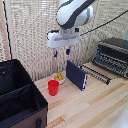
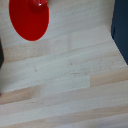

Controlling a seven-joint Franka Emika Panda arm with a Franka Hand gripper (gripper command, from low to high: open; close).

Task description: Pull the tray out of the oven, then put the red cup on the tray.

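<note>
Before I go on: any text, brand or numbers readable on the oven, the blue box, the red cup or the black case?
None can be read in either view.
oven: no legible marking; too small and blurred.
dark-blue box: plain face.
red cup: plain.
black case: no label visible.

A dark-blue flat box stands upright on its long edge on the pale wooden table, roughly at the table's middle. Just beside the box, toward the exterior view's left, sits a small white bowl of yellow pieces. Well apart from the box, further to the exterior view's left, a large black fabric case lies open with a divider across its inside. Behind the box hangs a light woven screen.
</note>
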